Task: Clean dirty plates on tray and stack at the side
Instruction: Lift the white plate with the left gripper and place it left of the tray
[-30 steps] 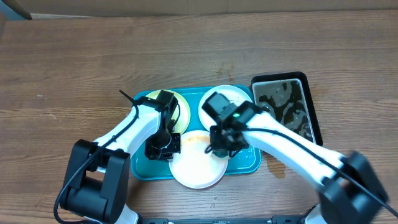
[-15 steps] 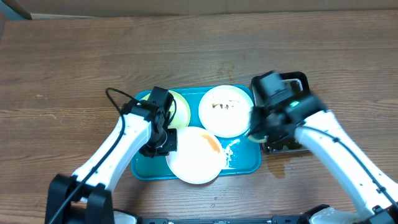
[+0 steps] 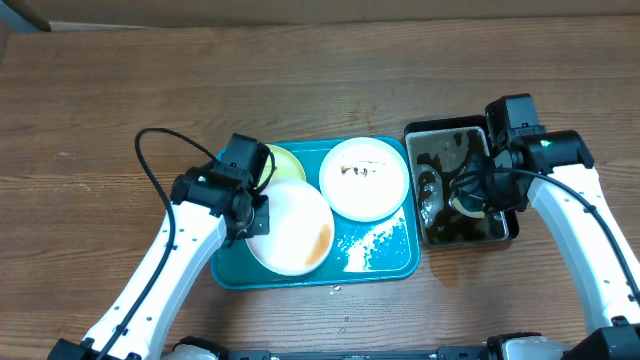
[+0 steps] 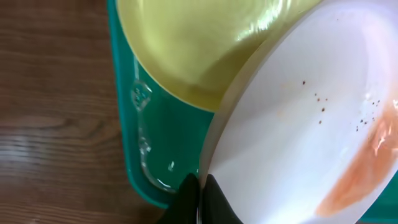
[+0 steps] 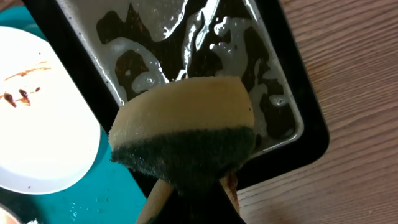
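Wood-grain table [image 3: 100, 100] fills the overhead view. A teal tray [image 3: 385, 262] sits at the centre, low in the frame, and two plates are on it, with a third held up above it.

A yellow plate [image 3: 288, 160] lies at the tray's upper left. A white plate [image 3: 365, 180] with small brown marks lies flat at the upper right. A second white one, the front plate [image 3: 290, 230], has an orange smear on its right side. It is held up over the tray's lower left, and its upper-left edge overlaps the yellow plate. White foam specks [image 3: 375, 240] dot the bare teal just right of it.

My left gripper [image 3: 250, 215] is at the front plate's left edge, jaws closed on the rim. In its wrist view, the two dark fingertips [image 4: 186, 190] pinch that rim at the bottom of the frame.

A narrow black tray [image 3: 448, 126] of dark, foamy water stands just beside the teal tray's right edge. My right gripper [image 3: 480, 195] hangs over it, jaws clamped on a sponge [image 5: 186, 134]. The sponge is yellow with a dark green scouring face. In the right wrist view it fills the centre of the frame, above the water. I cannot tell whether it touches the water.

A small wet patch [image 3: 447, 272] marks the table just below the black tray.
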Controlling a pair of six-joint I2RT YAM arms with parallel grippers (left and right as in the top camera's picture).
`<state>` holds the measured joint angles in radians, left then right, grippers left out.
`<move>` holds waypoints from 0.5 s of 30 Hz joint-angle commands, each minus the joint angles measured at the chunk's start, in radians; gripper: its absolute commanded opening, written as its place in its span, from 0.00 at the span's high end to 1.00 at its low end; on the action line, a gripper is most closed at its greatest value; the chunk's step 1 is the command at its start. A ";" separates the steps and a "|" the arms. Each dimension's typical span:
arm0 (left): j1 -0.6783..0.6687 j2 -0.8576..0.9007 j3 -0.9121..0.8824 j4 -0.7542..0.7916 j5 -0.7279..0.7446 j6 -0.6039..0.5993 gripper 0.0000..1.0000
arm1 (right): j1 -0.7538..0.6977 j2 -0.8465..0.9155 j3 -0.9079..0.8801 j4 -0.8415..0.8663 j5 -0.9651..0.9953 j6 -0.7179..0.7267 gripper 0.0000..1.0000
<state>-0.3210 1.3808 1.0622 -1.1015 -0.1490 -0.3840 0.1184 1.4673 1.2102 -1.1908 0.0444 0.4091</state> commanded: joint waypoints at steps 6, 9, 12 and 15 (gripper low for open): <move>-0.060 -0.023 0.054 0.001 -0.234 -0.043 0.96 | -0.003 -0.018 -0.013 0.008 0.007 -0.021 0.96; -0.118 -0.023 0.054 0.003 -0.306 -0.043 0.96 | -0.003 -0.018 -0.013 0.008 0.008 -0.021 0.96; -0.196 -0.023 0.054 0.003 -0.391 -0.044 0.96 | -0.003 -0.018 -0.013 0.008 0.007 -0.021 0.96; -0.263 -0.023 0.054 0.006 -0.474 -0.043 0.96 | -0.003 -0.018 -0.013 0.009 0.007 -0.021 0.96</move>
<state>-0.5331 1.3808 1.0893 -1.0992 -0.4793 -0.4126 0.1184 1.4673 1.2003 -1.1892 0.0444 0.3920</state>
